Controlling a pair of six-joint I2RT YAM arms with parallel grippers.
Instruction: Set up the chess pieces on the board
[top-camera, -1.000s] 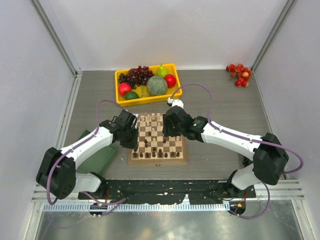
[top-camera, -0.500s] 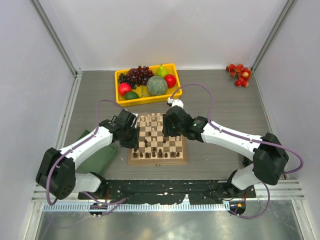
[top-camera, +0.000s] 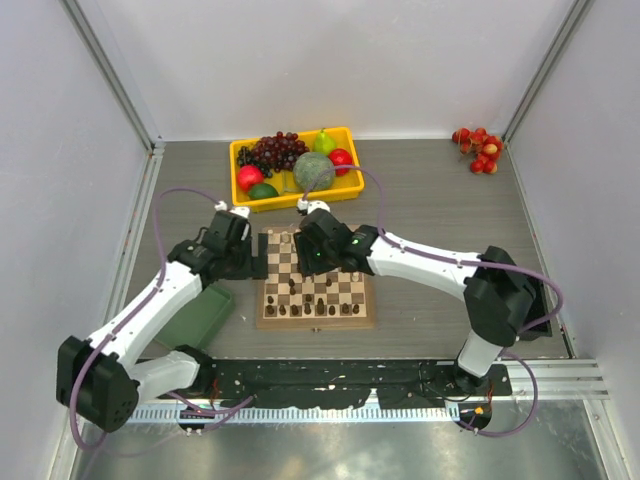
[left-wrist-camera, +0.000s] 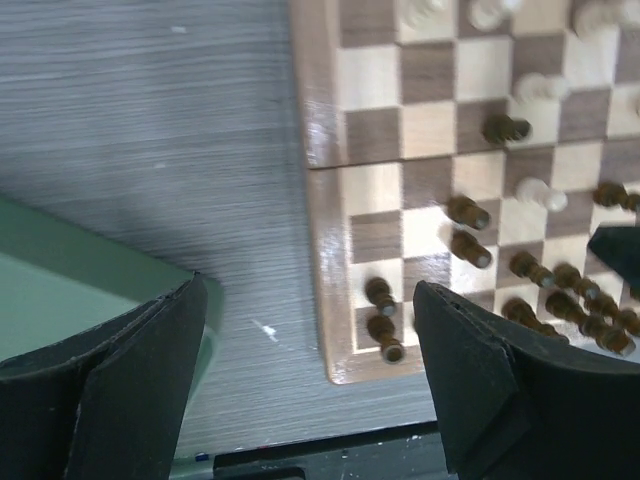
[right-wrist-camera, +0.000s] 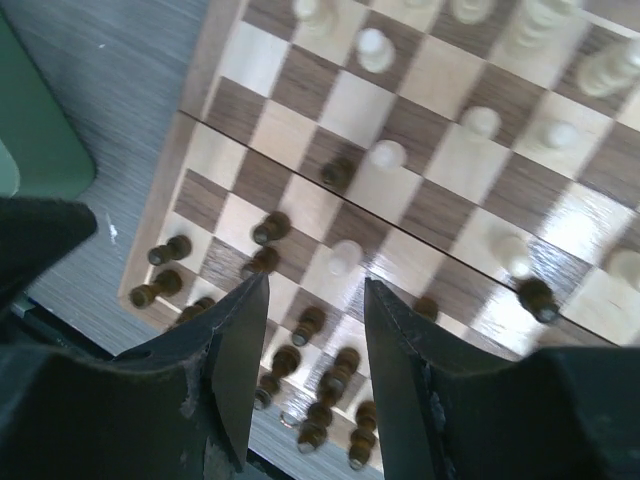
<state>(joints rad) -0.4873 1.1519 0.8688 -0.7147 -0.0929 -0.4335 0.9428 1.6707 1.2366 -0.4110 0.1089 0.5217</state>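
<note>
The board (top-camera: 318, 322) lies in the middle of the table. Dark brown chess pieces (top-camera: 312, 308) crowd its near rows and pale cream ones (top-camera: 285, 240) stand along the far side. Some of both stand scattered in the middle. My left gripper (top-camera: 252, 263) hovers just off the board's left edge, wide open and empty. In its wrist view two dark pieces (left-wrist-camera: 382, 315) stand at the board's (left-wrist-camera: 320, 200) near corner, between its fingers. My right gripper (top-camera: 322, 262) hangs open over the board's (right-wrist-camera: 300, 130) left half. Dark pieces (right-wrist-camera: 310, 322) show below its gap (right-wrist-camera: 312, 290), none gripped.
A yellow tray (top-camera: 300, 198) of fruit stands behind the board. A green flat tray (top-camera: 195, 315) lies to the left, close to my left fingers (left-wrist-camera: 150, 380). A cluster of small red fruit (top-camera: 477, 148) sits at the back right. Walls close in on three sides.
My left gripper has opened wide and drawn back leftward off the board's left edge. The right gripper has shifted left across the board, its opening unchanged.
</note>
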